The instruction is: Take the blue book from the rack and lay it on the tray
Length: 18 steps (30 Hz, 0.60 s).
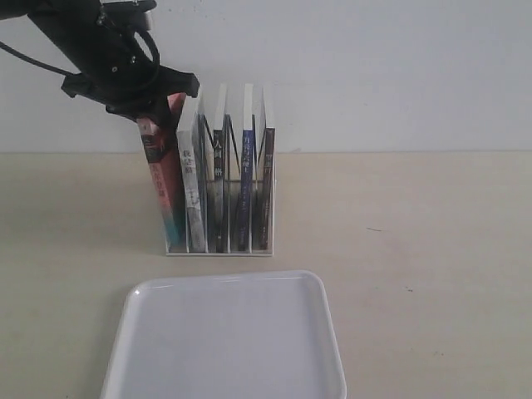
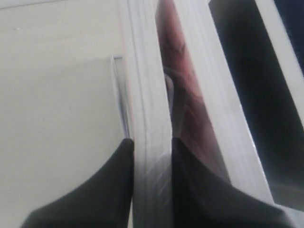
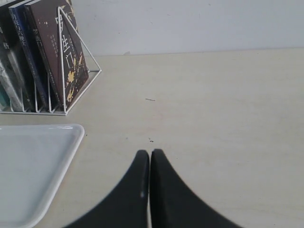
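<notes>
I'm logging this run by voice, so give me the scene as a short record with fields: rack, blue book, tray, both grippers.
rack: white wire, five books upright in it, behind the tray
blue book: in the rack, second from right, not gripped
tray: white, in front of the rack, no book on it
left gripper: shut on the pink-and-teal book, leftmost in the rack
right gripper: shut, holding nothing, over the table

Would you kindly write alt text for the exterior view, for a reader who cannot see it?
The left tool grips the top of the pink-and-teal book, the leftmost of five books standing in a white wire rack on a pale table. The blue book stands fourth from the left, and a white tray lies in front of the rack.
</notes>
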Tool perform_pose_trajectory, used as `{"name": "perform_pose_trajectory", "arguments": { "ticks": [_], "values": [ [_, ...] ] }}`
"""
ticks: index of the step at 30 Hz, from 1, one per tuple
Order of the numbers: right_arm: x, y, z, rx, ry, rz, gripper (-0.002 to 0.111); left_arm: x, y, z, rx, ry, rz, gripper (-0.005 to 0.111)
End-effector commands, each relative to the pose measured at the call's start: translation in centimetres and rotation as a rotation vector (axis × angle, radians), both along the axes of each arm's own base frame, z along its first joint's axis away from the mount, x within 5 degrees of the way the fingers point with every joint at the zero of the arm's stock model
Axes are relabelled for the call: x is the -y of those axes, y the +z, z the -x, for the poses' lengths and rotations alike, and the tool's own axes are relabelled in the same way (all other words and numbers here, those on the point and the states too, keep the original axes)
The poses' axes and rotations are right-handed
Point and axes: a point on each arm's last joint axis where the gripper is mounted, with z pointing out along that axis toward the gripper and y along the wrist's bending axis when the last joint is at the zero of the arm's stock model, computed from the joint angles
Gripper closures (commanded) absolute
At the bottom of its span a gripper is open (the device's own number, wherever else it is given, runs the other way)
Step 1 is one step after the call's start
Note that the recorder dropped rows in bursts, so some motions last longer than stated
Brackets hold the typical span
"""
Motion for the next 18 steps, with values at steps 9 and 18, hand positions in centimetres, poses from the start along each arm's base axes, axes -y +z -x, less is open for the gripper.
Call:
{"name": "perform_pose_trajectory", "arguments": {
  "ticks": [9,18],
  "values": [
    [0.0,0.1,0.0,0.019,-0.003,0.005,0.108,-0.5,7.6,2.4,0.143,-0.011,0.046,0.103],
    [0.0,0.1,0.0,0.019,-0.003,0.005,0.108,-1.1,11.0,4.3,0.219,-0.001,0.079,0.103]
  ]
}}
